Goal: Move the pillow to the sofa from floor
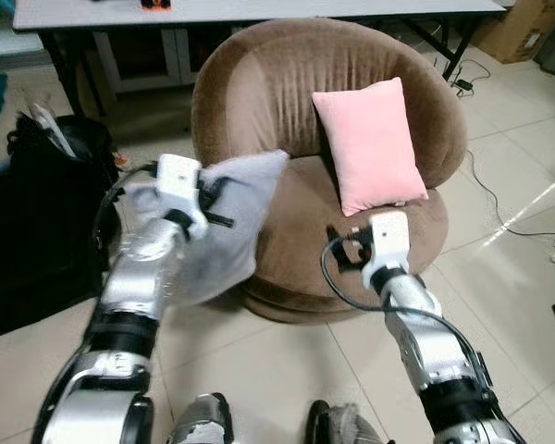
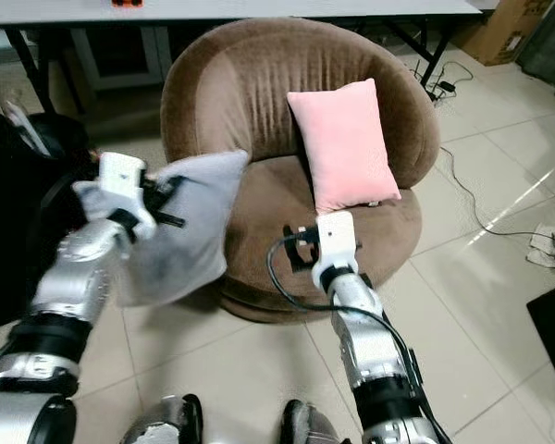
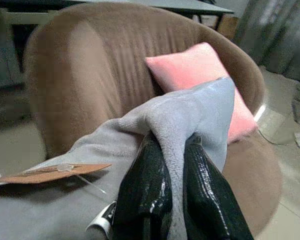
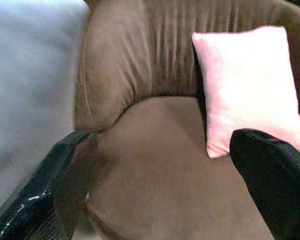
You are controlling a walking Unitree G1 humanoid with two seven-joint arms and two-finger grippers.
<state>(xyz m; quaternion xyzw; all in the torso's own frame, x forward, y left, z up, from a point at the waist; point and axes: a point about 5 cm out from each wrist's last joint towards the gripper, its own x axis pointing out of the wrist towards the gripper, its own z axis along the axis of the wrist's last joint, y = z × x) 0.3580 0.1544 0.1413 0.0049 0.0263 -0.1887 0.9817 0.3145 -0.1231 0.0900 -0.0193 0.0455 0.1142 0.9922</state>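
A grey pillow (image 1: pixel 229 227) hangs at the left front edge of the round brown sofa (image 1: pixel 259 83), lifted off the floor. My left gripper (image 3: pixel 175 146) is shut on a fold of its fabric, and a brown tag (image 3: pixel 50 173) dangles from the pillow. A pink pillow (image 1: pixel 370 143) leans upright against the sofa's backrest on the right of the seat. My right gripper (image 4: pixel 162 139) stands open in front of the seat with nothing between its fingers, a little below the pink pillow.
A black bag (image 1: pixel 37 231) stands on the floor to my left. A grey table (image 1: pixel 259 11) runs behind the sofa, with a cardboard box (image 1: pixel 523 28) at the far right. Cables (image 1: pixel 499 199) trail over the tiled floor on the right.
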